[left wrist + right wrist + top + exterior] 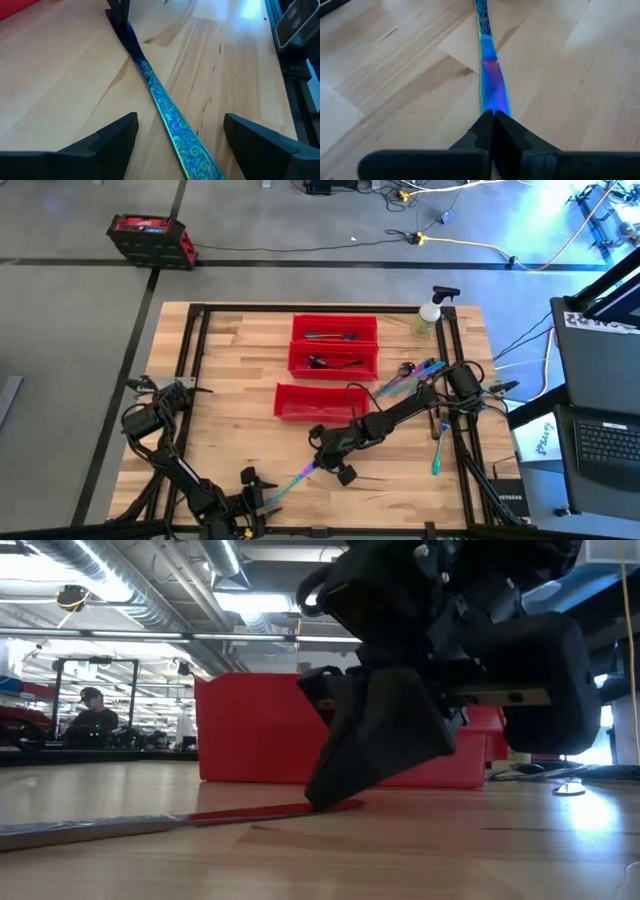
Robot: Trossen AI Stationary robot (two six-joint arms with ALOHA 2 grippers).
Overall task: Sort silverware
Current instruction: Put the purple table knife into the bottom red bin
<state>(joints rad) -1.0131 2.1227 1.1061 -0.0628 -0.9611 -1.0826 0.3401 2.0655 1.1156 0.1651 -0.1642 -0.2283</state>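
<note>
Left tool (262, 498) low at the front edge of the light wooden plank bench (240, 370), fingers spread wide, holding nothing; dark fingertips (112, 135) flank the ornate engraved handle of a slim iridescent blue-teal-purple knife (296, 477) without touching it. Knife flat on the bench, running diagonally from the left tool up to the right tool (322, 461). Right tool clamped tight on the knife's blade end, tips down at the wood, just in front of the near long red rectangular plastic bin (318, 401). In the low view, bin directly behind the dark tool body, knife lying level along the boards. Behind that bin, two more red bins (334, 345) one behind the other, each with dark slim cutlery inside; exact pieces too small to tell. Farther right, a loose cluster of iridescent blue-purple silverware (410, 378) on the bench beside the right arm, near the bench's right side. One more teal-blue piece (439, 452) lying alone close to the right edge, well apart from the cluster. Clear spray bottle with dark trigger head (433, 313) upright at the far right corner. Red-and-black toolbox (150, 238) on the floor beyond the bench, far left.
</note>
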